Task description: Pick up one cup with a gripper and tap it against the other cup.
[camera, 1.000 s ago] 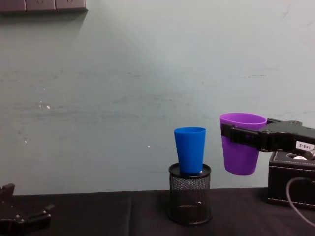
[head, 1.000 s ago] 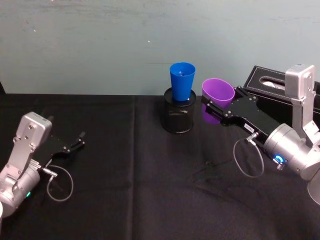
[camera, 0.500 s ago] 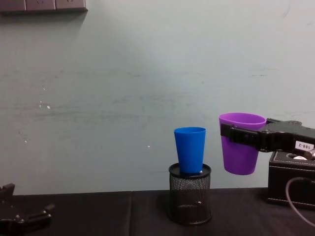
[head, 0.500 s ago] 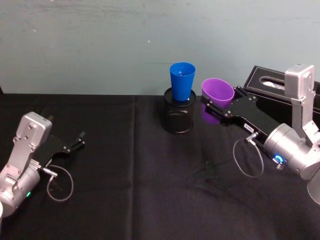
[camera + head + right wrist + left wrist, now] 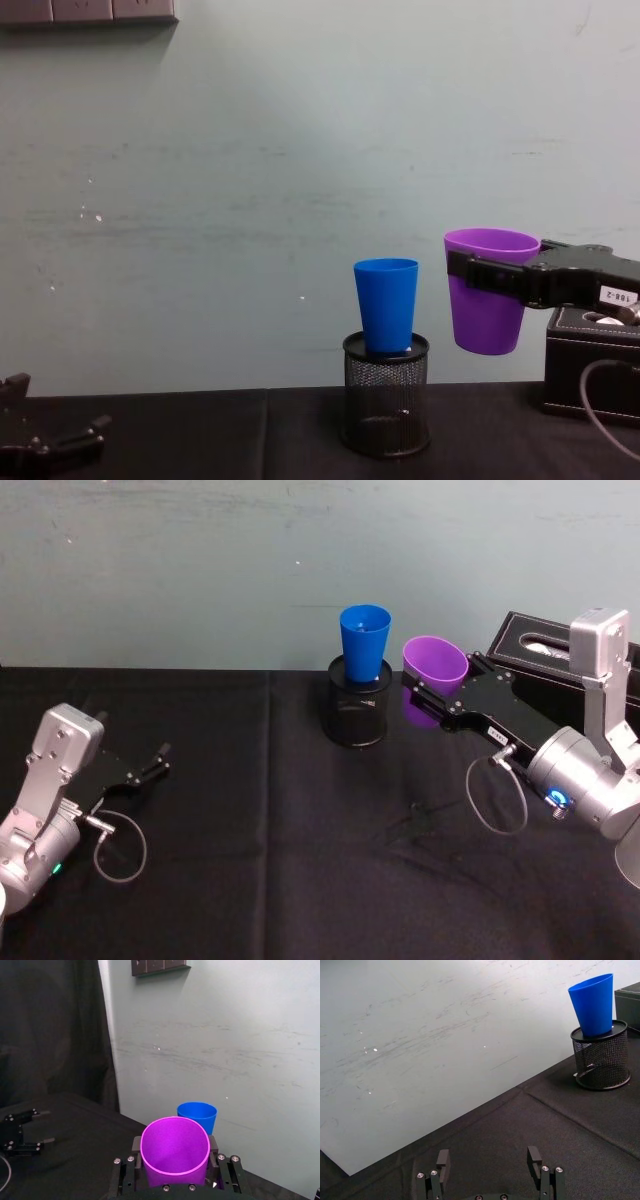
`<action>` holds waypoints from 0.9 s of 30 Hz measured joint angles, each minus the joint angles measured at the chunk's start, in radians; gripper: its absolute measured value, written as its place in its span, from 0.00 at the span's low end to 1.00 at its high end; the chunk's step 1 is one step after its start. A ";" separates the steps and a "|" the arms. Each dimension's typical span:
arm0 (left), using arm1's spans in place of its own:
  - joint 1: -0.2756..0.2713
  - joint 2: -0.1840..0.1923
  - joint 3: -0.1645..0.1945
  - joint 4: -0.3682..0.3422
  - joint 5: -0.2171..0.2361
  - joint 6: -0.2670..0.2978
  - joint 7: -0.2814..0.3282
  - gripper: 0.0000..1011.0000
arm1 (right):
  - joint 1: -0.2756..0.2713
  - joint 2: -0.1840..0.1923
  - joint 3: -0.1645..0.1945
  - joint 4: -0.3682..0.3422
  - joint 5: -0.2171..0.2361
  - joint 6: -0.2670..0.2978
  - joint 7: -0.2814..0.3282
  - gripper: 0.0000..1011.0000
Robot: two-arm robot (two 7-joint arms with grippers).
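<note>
Since the black two-jawed right gripper (image 5: 437, 685), right of centre, grips the purple plastic cup (image 5: 436, 660) just beside the blue plastic cup (image 5: 364, 645) perched on the black wire-mesh holder (image 5: 355, 720), I'd ease it toward frame-left gently, the left gripper (image 5: 158, 760) lying spread-fingered lower left.

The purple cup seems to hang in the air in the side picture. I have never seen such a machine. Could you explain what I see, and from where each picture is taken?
It is a robot with two arms, seen by four cameras: one on the head looking down, one on the chest looking across the table, one on each wrist. The right gripper holds the purple cup in the air, jaws shut on its sides. Beside it, not touching, the blue cup stands upright on a black mesh pen holder on the black-covered table. A black box sits at the far right. The left gripper rests low on the left, jaws open, empty.
</note>
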 joint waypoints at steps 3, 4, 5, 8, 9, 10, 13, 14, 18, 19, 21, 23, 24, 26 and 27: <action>0.000 0.000 0.000 0.000 0.000 0.000 0.000 1.00 | -0.002 0.003 0.001 0.000 0.006 -0.005 0.008 0.73; 0.000 0.000 0.000 0.000 0.000 0.000 0.000 1.00 | -0.003 0.004 0.001 -0.001 0.008 -0.006 0.010 0.73; 0.000 0.000 0.000 0.000 0.000 0.000 0.000 1.00 | -0.005 0.006 0.001 -0.003 0.012 -0.006 0.012 0.73; 0.000 0.000 0.000 0.000 0.000 0.000 0.000 1.00 | -0.012 0.013 0.002 -0.010 0.017 -0.003 0.016 0.73; 0.000 0.000 0.000 0.000 0.000 0.000 0.000 1.00 | -0.014 0.014 0.002 -0.011 0.018 -0.001 0.017 0.73; 0.000 0.000 0.000 0.000 0.000 0.000 0.000 1.00 | -0.016 0.016 0.002 -0.013 0.019 0.001 0.017 0.73; 0.000 0.000 0.000 0.000 0.000 0.000 0.000 1.00 | -0.024 0.022 0.001 -0.017 0.023 0.009 0.017 0.73; 0.000 0.000 0.000 0.000 0.000 0.000 0.000 1.00 | -0.026 0.023 0.001 -0.018 0.025 0.011 0.017 0.73; 0.000 0.000 0.000 0.000 0.000 0.000 0.000 1.00 | -0.036 0.026 -0.001 -0.021 0.036 0.019 0.019 0.73; 0.000 0.000 0.000 0.000 0.000 0.000 0.000 1.00 | -0.040 0.026 -0.002 -0.022 0.040 0.021 0.019 0.73; 0.000 0.000 0.000 0.000 0.000 0.000 0.000 1.00 | -0.046 0.027 -0.003 -0.023 0.046 0.025 0.019 0.73; 0.000 0.000 0.000 0.000 0.000 0.000 0.000 1.00 | -0.051 0.029 -0.005 -0.023 0.050 0.026 0.020 0.73; 0.000 0.000 0.000 0.000 0.000 0.000 0.000 1.00 | -0.052 0.029 -0.006 -0.023 0.052 0.028 0.021 0.73; 0.000 0.000 0.000 0.000 0.000 0.000 0.000 1.00 | -0.058 0.032 -0.010 -0.023 0.058 0.032 0.024 0.73; 0.000 0.000 0.000 0.000 0.000 0.000 0.000 1.00 | -0.058 0.032 -0.010 -0.023 0.058 0.032 0.024 0.73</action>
